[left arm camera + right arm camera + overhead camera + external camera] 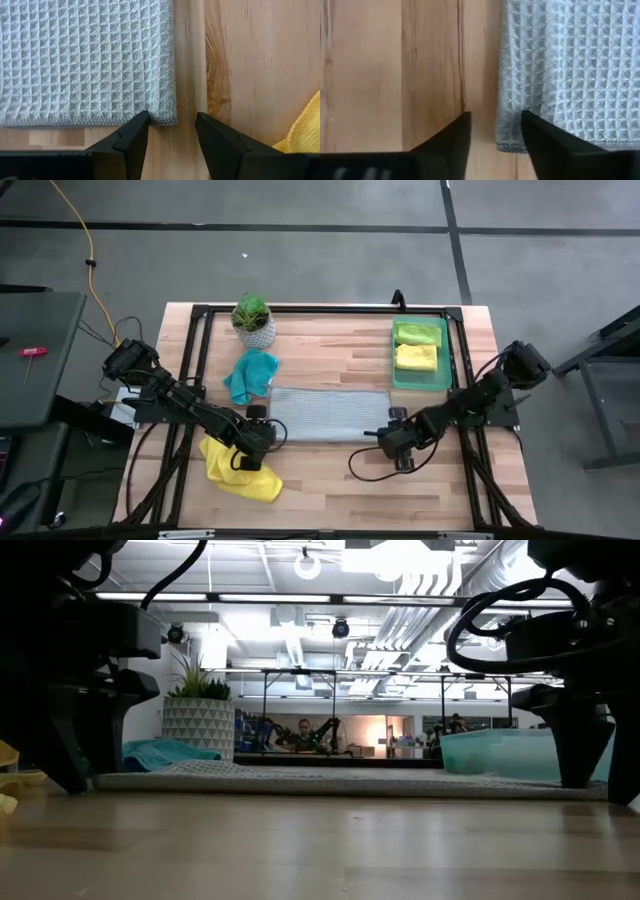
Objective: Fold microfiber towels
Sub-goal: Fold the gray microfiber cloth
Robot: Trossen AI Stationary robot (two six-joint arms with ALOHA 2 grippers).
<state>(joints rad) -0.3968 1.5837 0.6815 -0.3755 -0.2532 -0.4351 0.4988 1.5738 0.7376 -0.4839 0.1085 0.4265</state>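
Note:
A grey-white waffle-weave towel (330,415) lies flat as a long rectangle in the middle of the table. My left gripper (172,120) stands open astride its near left corner (167,119), fingers pointing down. My right gripper (495,120) stands open astride its near right corner (507,142). A crumpled yellow towel (240,470) lies near the front edge, beside the left arm. A teal towel (252,375) lies bunched behind the grey one. A lime green towel (418,332) and a yellow towel (416,357) lie folded in the green tray (445,365). My left gripper has one fingertip (140,125) at the towel's near edge and the other (207,125) over bare wood; I cannot tell whether either touches the cloth. My right gripper has one fingertip (532,125) over the towel's near edge and the other (462,125) over bare wood; I cannot tell whether it touches.
A small plant in a white pot (253,320) stands at the far left, just behind the teal towel. The tray sits at the far right. A black frame (200,315) runs around the table top. Bare wood (330,470) lies in front of the grey towel.

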